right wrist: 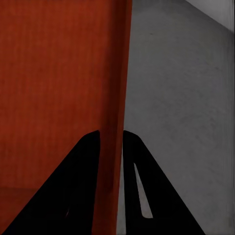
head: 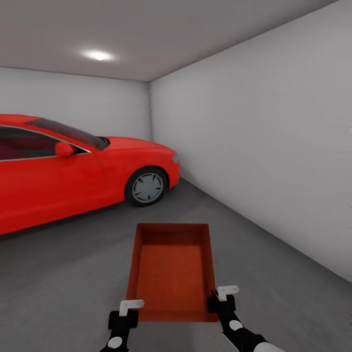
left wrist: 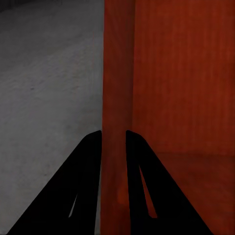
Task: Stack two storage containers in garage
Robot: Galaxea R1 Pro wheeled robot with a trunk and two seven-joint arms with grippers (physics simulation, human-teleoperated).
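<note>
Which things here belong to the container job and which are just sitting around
Job:
storage container, held at its side walls
left gripper, shut on one wall
right gripper, shut on the other
garage floor

Just there:
red car
white wall
ceiling light

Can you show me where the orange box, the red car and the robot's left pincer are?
orange box (head: 171, 269), head view, on its ribbed inside bottom.
red car (head: 54, 186), head view, on its side door panel.
left pincer (left wrist: 113, 139), left wrist view, between the two black fingertips, clamped on the box's wall.
</note>
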